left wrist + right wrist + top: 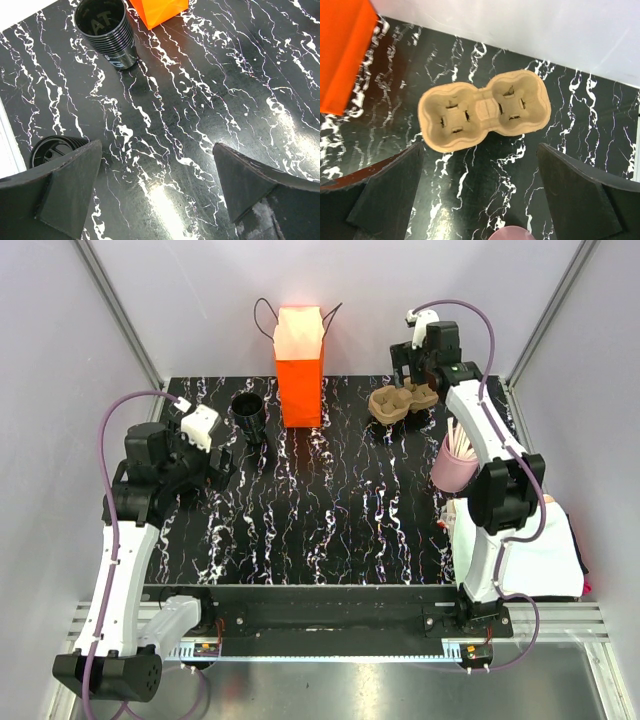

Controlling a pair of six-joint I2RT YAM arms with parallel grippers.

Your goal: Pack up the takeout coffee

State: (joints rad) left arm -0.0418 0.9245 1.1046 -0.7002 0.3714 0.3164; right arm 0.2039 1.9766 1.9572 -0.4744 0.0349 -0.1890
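A small black cup [248, 412] stands open, with no lid on it, left of the orange paper bag [298, 365]. In the left wrist view the cup [106, 30] has a ribbed rim like stacked cups, and round black lids [50, 149] lie by my left finger. My left gripper [220, 466] is open and empty [157, 187], high over the table, short of the cup. My right gripper [410, 378] is open and empty [480, 195], hovering above the brown pulp two-cup tray [482, 110].
A pink cup with white sticks [455, 460] stands at the right, its rim showing in the right wrist view [512, 234]. The tray [402, 402] lies right of the bag [342, 50]. A white cloth [545, 550] lies off the table's right edge.
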